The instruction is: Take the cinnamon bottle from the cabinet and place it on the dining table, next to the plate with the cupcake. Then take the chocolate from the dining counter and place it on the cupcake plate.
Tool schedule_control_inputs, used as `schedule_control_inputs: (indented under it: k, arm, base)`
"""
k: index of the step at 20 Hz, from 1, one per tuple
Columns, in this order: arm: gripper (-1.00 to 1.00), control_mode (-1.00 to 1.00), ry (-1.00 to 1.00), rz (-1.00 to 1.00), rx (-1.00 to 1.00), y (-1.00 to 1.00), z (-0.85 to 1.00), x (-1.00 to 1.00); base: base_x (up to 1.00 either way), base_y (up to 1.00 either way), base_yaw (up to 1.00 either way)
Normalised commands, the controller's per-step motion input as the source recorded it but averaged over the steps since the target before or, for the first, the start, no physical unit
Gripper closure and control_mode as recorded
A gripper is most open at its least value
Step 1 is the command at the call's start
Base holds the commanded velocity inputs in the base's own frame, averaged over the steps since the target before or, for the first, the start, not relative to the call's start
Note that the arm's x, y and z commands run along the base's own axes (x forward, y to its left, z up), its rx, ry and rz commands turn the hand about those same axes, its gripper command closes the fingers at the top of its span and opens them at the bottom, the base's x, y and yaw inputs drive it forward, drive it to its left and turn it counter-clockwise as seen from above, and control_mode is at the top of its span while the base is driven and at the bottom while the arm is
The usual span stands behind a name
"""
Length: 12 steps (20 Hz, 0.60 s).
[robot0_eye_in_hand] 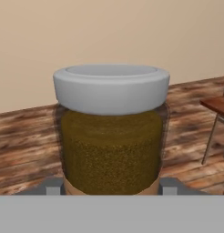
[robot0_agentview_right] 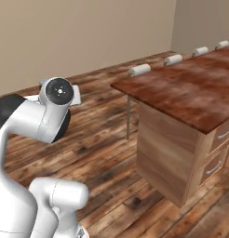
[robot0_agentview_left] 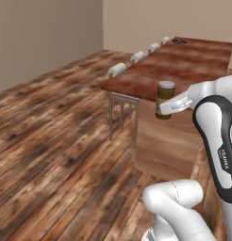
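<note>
With the jar (robot0_eye_in_hand: 111, 136) clamped upright in the gripper (robot0_agentview_left: 170, 106), the carry-to-table step is in hand. Jar hangs in the air near the worktop's (robot0_agentview_left: 184, 61) near end, above the floor. Next, by my read: travel along the worktop to the plate (robot0_agentview_left: 179, 42) at its far end, set jar beside it.

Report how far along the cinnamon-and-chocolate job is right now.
Done: the cinnamon bottle is out of the cabinet, clamped upright in the hand and carried in the air beside the near end of the dining table.
In hand: bringing it to the table; it has not been set down.
Left: place it next to the plate at the table's far end, then put the chocolate on that plate.
</note>
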Motion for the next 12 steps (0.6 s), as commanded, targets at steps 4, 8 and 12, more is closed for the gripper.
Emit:
schedule_control_inputs:
  k: [4,8,12]
  arm:
    - [1.0,1.0,0.0,0.0,0.0,0.0,0.0,0.0]
    - [1.0,1.0,0.0,0.0,0.0,0.0,0.0,0.0]
    - [1.0,1.0,0.0,0.0,0.0,0.0,0.0,0.0]
  base:
    - [0.83,0.38,-0.08]
    - [0.83,0.4,-0.09]
    - [0.83,0.42,-0.1]
